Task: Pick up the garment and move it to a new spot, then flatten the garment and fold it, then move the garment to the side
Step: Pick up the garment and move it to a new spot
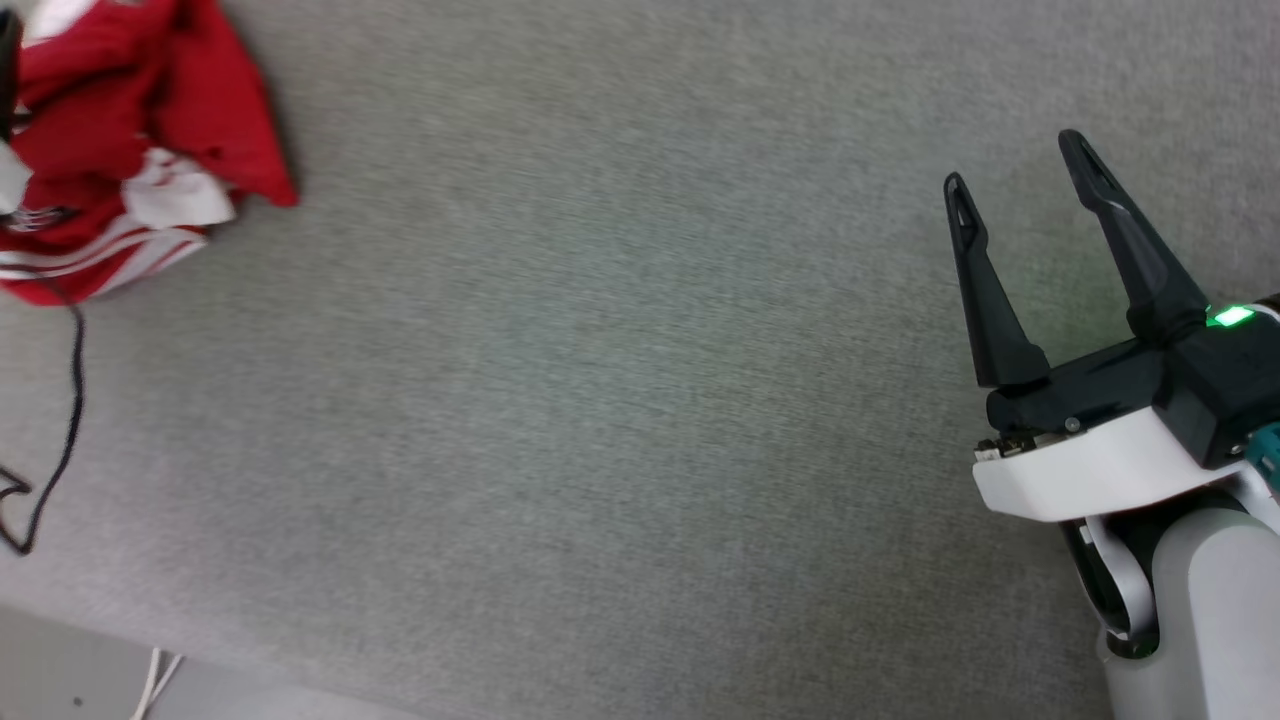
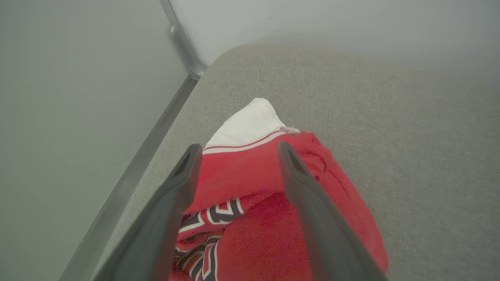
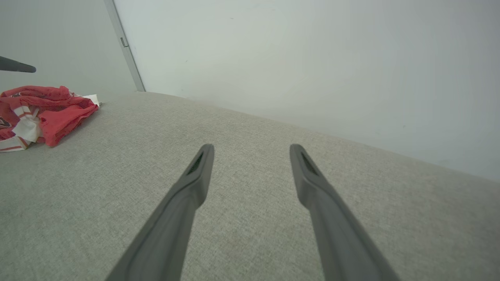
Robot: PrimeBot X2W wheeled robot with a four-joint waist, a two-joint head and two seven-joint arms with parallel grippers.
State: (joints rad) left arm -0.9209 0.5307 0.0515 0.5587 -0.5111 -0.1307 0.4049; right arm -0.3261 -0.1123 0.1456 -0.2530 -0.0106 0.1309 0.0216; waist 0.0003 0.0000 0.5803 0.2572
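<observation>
my left claw (image 2: 239, 149) hangs spread close over the crumpled garment (image 2: 250, 218); the right claw (image 1: 1015, 162), also spread, is well apart from it. the cloth looks soft and light, so i would pinch the raised red fold.

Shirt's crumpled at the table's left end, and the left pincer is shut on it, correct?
Not shut. The left wrist view shows the left pincer open, its fingers spread above the crumpled shirt at the table's left end.
</observation>
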